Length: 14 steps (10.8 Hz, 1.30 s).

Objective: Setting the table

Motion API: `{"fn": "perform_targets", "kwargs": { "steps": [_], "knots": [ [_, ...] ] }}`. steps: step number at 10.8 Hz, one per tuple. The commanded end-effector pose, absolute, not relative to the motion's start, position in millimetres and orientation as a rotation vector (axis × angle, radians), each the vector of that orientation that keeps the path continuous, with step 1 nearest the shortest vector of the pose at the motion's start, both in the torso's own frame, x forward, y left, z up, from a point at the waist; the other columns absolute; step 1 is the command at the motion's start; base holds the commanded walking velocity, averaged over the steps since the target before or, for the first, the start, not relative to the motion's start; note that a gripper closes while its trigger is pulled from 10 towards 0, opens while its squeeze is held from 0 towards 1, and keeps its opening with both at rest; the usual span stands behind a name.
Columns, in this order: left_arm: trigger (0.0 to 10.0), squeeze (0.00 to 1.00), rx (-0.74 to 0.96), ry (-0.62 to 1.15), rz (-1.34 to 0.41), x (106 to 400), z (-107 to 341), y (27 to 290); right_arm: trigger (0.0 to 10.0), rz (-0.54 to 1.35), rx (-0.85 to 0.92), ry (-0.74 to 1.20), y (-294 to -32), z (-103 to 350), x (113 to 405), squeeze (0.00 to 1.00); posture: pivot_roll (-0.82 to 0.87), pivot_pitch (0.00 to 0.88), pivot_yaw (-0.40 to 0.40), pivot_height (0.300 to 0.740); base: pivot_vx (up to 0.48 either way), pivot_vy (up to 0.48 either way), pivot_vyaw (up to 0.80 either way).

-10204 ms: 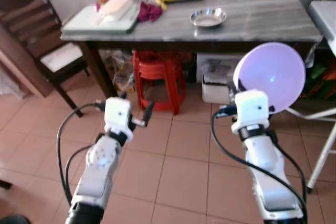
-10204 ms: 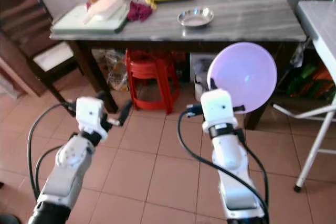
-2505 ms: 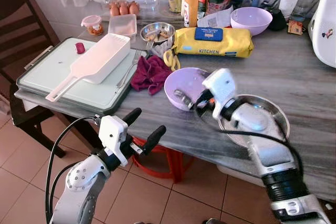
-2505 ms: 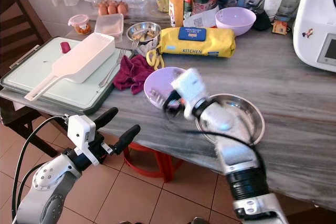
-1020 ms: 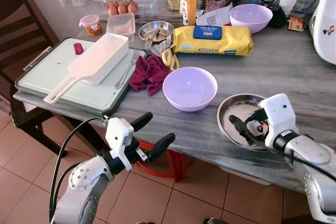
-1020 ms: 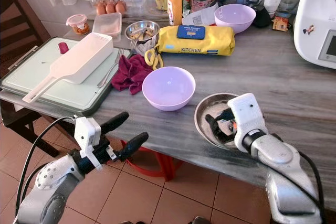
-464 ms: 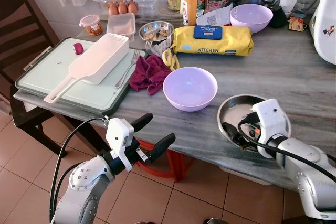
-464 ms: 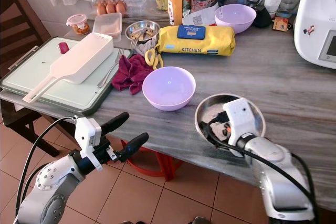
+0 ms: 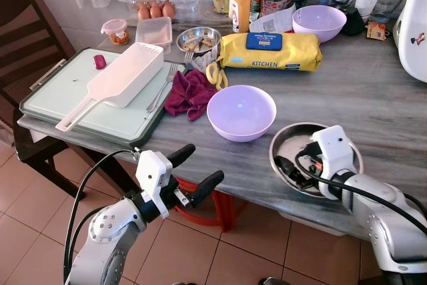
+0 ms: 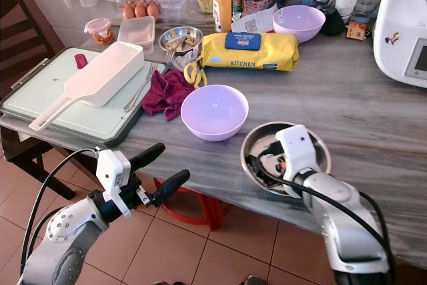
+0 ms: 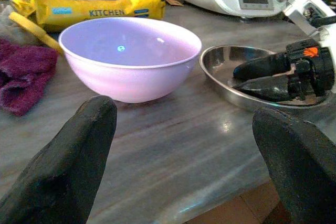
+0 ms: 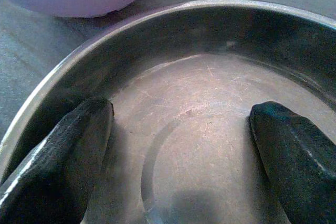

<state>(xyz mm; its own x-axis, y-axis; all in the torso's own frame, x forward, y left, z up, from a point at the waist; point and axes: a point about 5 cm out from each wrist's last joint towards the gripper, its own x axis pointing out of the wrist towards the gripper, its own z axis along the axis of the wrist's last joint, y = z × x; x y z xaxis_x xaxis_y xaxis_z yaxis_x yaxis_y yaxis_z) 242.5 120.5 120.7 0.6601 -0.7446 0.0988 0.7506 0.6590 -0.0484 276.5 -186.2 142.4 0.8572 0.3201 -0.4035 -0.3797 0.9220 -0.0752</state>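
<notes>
- Since a second ago the right pincer [image 9: 297, 165] has moved left together with the steel dish [image 9: 288, 139], which lies near the front edge of the bench [image 9: 393, 101], just beside the near lilac bowl [image 9: 241, 111]; its fingers are apart, nothing gripped.
- The left pincer [image 9: 193, 173] is held spread and empty in front of the bench edge.
- Risks, as judged: the shallow dish could be pushed off the edge, or slip from a rim grip; the near bowl could be knocked.
- Counted: two lilac bowls, the second [image 9: 319, 21] at the back; two steel dishes, the smaller [image 9: 199, 37] at the back; three eggs [image 9: 153, 11]; one yellow wipes pack [image 9: 270, 51].
</notes>
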Motion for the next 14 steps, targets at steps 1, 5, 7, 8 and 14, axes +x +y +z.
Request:
{"fn": "perform_targets", "kwargs": {
  "steps": [1, 5, 7, 8, 14],
  "knots": [
    [10.0, 0.0, -0.067, -0.065, -0.846, 240.2, 120.9, 122.1, 10.0, 0.385, -0.143, 0.397, -181.1, 140.8, 278.8, 1.0, -0.12, 0.147, 0.104, 0.74, 0.0, 0.0, 0.0],
    [10.0, 0.0, -0.063, -0.062, -0.842, 240.3, 120.2, 121.6, 10.0, 0.388, -0.147, 0.361, -173.1, 141.6, 291.9, 1.0, -0.12, 0.146, 0.102, 0.74, 0.0, 0.0, 0.0],
    [10.0, 0.0, -0.062, -0.06, -0.841, 240.4, 119.7, 122.0, 10.0, 0.408, -0.132, 0.353, -166.2, 141.4, 295.1, 1.0, -0.11, 0.145, 0.102, 0.74, 0.0, 0.0, 0.0],
    [10.0, 0.0, -0.061, -0.059, -0.84, 240.4, 119.6, 122.4, 10.0, 0.421, -0.132, 0.35, -163.4, 141.4, 295.1, 1.0, -0.11, 0.144, 0.102, 0.74, 0.0, 0.0, 0.0],
    [10.0, 0.0, -0.059, -0.056, -0.839, 239.8, 117.3, 124.1, 10.0, 0.356, -0.171, 0.133, -177.9, 170.6, 289.5, 1.0, -0.12, 0.141, 0.106, 0.74, 0.0, 0.0, 0.0]
  ]
}}
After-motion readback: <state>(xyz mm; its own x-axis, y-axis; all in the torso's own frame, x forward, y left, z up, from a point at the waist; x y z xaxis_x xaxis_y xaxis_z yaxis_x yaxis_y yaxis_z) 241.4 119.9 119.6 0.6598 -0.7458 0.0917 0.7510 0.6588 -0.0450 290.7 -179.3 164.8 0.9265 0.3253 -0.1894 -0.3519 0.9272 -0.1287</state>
